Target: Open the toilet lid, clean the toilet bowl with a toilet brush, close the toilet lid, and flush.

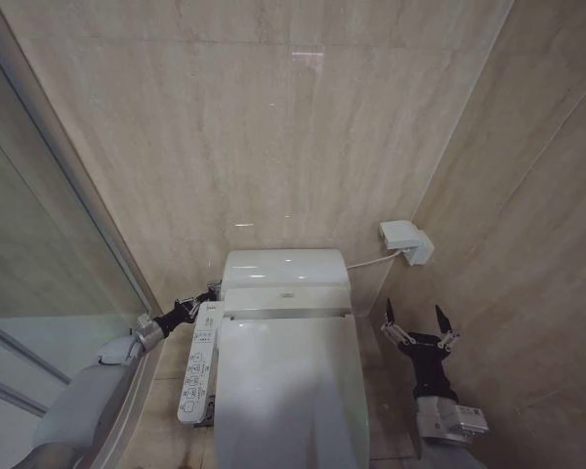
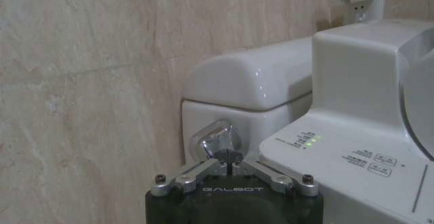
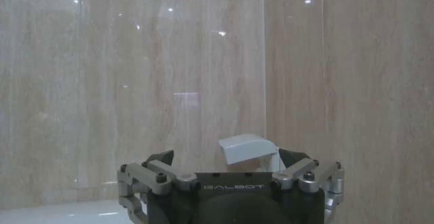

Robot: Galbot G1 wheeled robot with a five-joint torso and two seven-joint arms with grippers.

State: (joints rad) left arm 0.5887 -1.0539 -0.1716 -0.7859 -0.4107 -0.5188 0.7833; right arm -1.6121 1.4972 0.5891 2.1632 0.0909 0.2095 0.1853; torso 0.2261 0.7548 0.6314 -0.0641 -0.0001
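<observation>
Below the tank, the glossy white toilet lid (image 1: 285, 391) lies closed.

Tight on my left: control panel (image 1: 199, 371) and glass shower wall (image 1: 49, 264) box it in. Right side's open floor up to the wall box (image 1: 406, 240).

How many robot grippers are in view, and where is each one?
2. The left gripper, jaws shut, is at the chrome flush lever on the white ceramic tank's side. The right gripper, jaws open, hangs right of the closed glossy white toilet lid.
</observation>
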